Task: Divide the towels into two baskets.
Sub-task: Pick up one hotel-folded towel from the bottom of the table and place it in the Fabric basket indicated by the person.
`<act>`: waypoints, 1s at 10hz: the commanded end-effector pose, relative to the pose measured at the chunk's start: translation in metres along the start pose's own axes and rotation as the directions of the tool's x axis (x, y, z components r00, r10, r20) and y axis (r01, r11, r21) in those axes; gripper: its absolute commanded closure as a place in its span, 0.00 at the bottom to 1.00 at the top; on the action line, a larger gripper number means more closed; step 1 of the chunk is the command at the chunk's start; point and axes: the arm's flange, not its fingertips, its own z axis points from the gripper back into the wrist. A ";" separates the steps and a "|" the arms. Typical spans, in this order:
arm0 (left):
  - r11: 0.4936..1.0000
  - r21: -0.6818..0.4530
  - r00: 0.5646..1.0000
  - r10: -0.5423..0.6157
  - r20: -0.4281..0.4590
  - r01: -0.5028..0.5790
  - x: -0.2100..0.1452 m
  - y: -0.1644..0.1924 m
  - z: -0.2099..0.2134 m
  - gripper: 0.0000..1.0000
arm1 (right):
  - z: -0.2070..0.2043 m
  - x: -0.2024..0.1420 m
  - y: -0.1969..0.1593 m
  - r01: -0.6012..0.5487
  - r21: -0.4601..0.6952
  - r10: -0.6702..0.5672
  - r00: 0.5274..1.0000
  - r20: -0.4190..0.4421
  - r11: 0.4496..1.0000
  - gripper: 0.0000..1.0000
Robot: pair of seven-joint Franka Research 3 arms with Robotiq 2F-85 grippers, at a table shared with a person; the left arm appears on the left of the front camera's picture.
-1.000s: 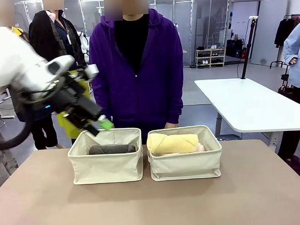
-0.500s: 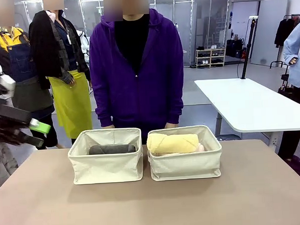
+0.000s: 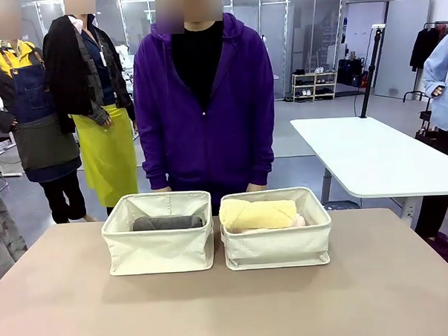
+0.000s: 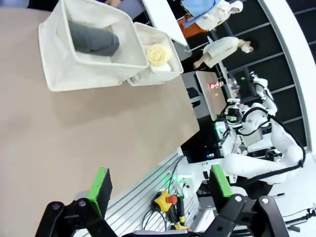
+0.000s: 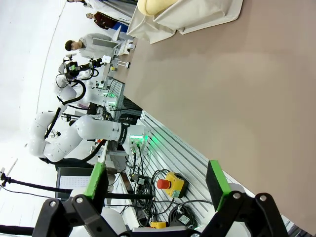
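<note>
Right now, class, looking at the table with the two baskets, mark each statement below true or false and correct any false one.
1. The dark grey towel lies in the left basket. True.
2. The pale yellow towel lies on the table between the baskets. False: it lies in the right basket.
3. The left gripper is open and holds nothing. True.
4. The right gripper grips a towel. False: it is open and holds nothing.
</note>
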 end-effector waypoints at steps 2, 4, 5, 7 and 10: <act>1.000 0.000 1.000 0.000 0.000 0.000 0.000 0.000 0.000 0.00 | -0.004 -0.003 0.003 -0.015 0.007 0.015 1.000 0.014 1.000 0.00; 1.000 0.000 1.000 0.000 0.000 0.000 0.000 0.000 0.000 0.00 | -0.004 -0.003 0.003 -0.015 0.007 0.015 1.000 0.014 1.000 0.00; 1.000 0.000 1.000 0.000 0.000 0.000 0.000 0.000 0.000 0.00 | -0.004 -0.003 0.003 -0.015 0.007 0.015 1.000 0.014 1.000 0.00; 1.000 0.000 1.000 0.000 0.000 0.000 0.000 0.000 0.000 0.00 | -0.004 -0.003 0.003 -0.015 0.007 0.015 1.000 0.014 1.000 0.00; 1.000 0.000 1.000 0.000 0.000 0.000 0.000 0.000 0.000 0.00 | -0.004 -0.003 0.003 -0.015 0.007 0.015 1.000 0.014 1.000 0.00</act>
